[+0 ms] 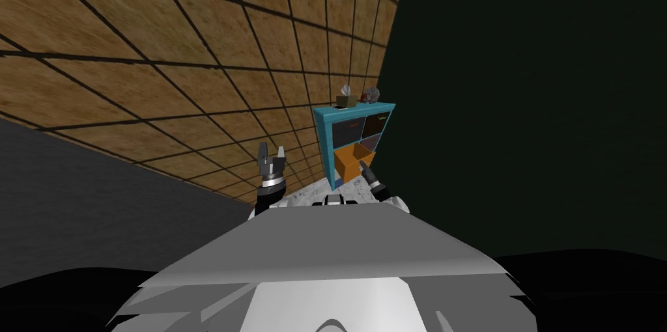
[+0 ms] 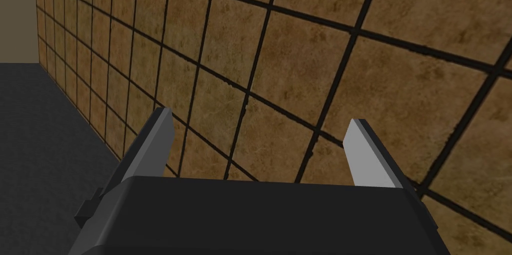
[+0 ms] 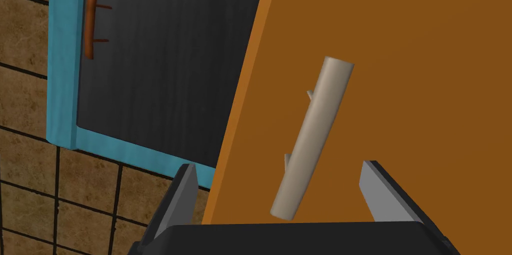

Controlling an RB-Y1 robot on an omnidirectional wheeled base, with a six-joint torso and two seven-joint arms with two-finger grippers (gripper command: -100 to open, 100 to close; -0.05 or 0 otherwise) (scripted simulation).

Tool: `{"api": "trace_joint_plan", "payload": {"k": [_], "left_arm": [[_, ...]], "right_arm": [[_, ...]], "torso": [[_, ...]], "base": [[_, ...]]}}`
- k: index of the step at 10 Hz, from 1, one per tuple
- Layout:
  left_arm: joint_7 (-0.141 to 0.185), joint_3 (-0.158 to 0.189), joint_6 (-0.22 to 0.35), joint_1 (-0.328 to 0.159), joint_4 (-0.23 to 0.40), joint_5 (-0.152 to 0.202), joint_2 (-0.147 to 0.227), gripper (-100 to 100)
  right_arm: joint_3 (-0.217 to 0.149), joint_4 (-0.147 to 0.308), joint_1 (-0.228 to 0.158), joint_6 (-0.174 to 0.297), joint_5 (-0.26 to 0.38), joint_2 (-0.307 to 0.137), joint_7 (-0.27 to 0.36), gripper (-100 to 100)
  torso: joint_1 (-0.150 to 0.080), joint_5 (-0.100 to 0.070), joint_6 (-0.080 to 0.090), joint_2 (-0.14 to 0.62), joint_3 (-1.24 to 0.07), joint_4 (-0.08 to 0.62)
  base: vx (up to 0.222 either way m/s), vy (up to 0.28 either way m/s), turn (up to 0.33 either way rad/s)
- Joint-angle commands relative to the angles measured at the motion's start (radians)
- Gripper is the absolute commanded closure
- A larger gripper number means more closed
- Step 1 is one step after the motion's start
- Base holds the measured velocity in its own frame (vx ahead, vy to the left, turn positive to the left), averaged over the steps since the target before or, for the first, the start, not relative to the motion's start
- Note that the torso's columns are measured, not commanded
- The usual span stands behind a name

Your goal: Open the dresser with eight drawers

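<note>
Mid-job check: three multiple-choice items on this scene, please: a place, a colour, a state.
1. The right tool is at: A) the handle of the orange drawer B) the floor C) the ceiling.
2. The dresser frame is: A) red B) teal C) white.
3. The orange drawer is: A) flush shut B) pulled out C) lying on the floor.
Answers: 1A, the handle sits between its open fingers; 2B, its edges render teal; 3B, it juts forward from the frame.
</note>
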Motion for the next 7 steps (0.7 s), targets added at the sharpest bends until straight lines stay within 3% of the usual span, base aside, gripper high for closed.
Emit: {"api": "trace_joint_plan", "payload": {"k": [1, 6, 7], "left_arm": [[0.0, 0.0, 0.0, 0.0, 0.0, 0.0, 0.0, 0], [0.0, 0.0, 0.0, 0.0, 0.0, 0.0, 0.0, 0], [0.0, 0.0, 0.0, 0.0, 0.0, 0.0, 0.0, 0]], "right_arm": [[0.002, -0.057, -0.002, -0.056, 0.005, -0.039, -0.06, -100], [0.004, -0.16, 0.004, -0.153, 0.014, -0.113, -0.166, -100], [0.003, -0.139, 0.005, -0.137, 0.012, -0.104, -0.151, -100]], "torso": [[0.0, 0.0, 0.0, 0.003, 0.002, 0.001], [-0.004, -0.001, 0.001, 0.008, 0.005, 0.002], [-0.003, 0.001, 0.002, 0.009, 0.005, 0.004]], "base": [[-0.008, 0.05, 0.064], [-0.025, 0.032, 0.051], [-0.015, 0.013, 0.006]]}}
